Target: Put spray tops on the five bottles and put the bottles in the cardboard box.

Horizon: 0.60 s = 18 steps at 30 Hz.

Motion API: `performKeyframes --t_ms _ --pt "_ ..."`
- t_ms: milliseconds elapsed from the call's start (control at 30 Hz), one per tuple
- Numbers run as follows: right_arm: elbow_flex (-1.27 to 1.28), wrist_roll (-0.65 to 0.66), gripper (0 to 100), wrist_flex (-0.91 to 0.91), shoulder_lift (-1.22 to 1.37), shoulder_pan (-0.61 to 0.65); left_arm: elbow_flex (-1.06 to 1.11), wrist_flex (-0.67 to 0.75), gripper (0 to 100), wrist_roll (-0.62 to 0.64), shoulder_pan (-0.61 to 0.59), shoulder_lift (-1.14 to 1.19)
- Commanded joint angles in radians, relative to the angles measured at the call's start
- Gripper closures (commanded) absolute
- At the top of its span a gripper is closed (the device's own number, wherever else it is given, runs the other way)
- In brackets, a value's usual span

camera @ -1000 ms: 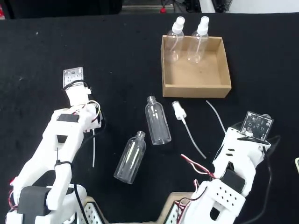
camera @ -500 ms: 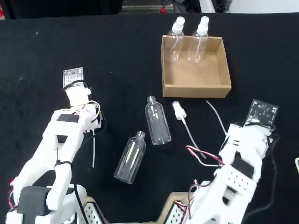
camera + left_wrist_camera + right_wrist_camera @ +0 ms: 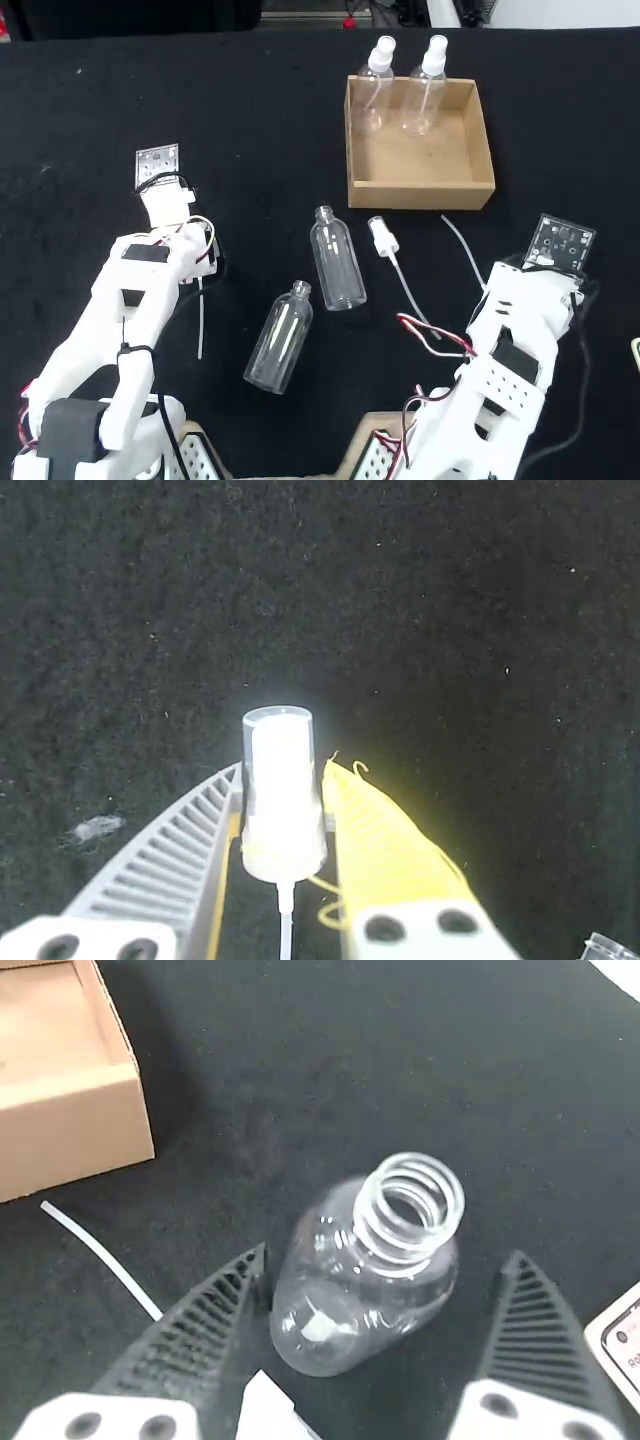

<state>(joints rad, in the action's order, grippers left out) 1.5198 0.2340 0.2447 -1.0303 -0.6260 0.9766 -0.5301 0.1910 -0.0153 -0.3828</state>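
The left end effector (image 3: 284, 780) is clamped on a white plastic spray top (image 3: 283, 810). It grips the body so the thin dip tube hangs free, which would suit lowering it into a bottle neck. The right end effector (image 3: 385, 1260) has its fingers apart on either side of a clear plastic bottle (image 3: 345, 1305). This bottle stands upright on the black tabletop (image 3: 300, 1080), near the near right corner of the brown cardboard box (image 3: 60, 1110). Its threaded mouth faces up, uncapped, so closing here would likely steady it for a top.

In the high view the box sits far and to the right, with two capped clear bottles (image 3: 375, 95) leaning in its far side, leaving room nearer. Two uncapped clear bottles (image 3: 337, 262) lie on their sides mid-tabletop, apart from the box. A loose white spray top (image 3: 381, 237) with its tube lies just right of the farther one, near the box's near wall.
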Motion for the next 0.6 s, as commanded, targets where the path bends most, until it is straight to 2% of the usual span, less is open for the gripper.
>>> performKeyframes --t_ms 0,167,567 --pt "-0.007 0.003 76.5 -0.035 -0.039 0.008 -0.005 0.017 97 0.006 -0.001 -0.038" --pt "-0.024 0.003 82.6 -0.037 -0.041 0.000 -0.005 0.017 97 0.006 -0.001 -0.038" --pt "-0.119 0.003 82.8 0.041 -0.039 0.002 -0.004 0.015 97 0.006 -0.001 -0.046"
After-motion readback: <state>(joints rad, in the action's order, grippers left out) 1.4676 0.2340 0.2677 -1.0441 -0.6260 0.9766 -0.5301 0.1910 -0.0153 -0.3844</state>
